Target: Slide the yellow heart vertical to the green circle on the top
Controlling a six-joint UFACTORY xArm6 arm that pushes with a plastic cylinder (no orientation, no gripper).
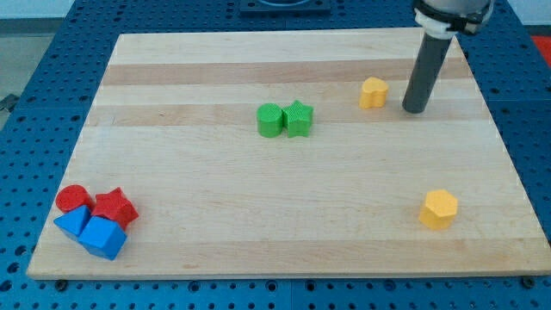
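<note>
A yellow heart (373, 92) lies on the wooden board toward the view's upper right. A green circle (269, 120) lies near the board's middle, touching a green star (298, 118) on its right. My tip (414, 110) is on the board just right of the yellow heart, a small gap apart from it. The heart is right of and slightly higher in the view than the green circle.
A yellow hexagon (439, 208) lies at the lower right. At the lower left, a red circle (73, 199), a red star (114, 208) and two blue blocks (103, 238) (72, 223) are clustered. The board's right edge (508, 164) is close to my rod.
</note>
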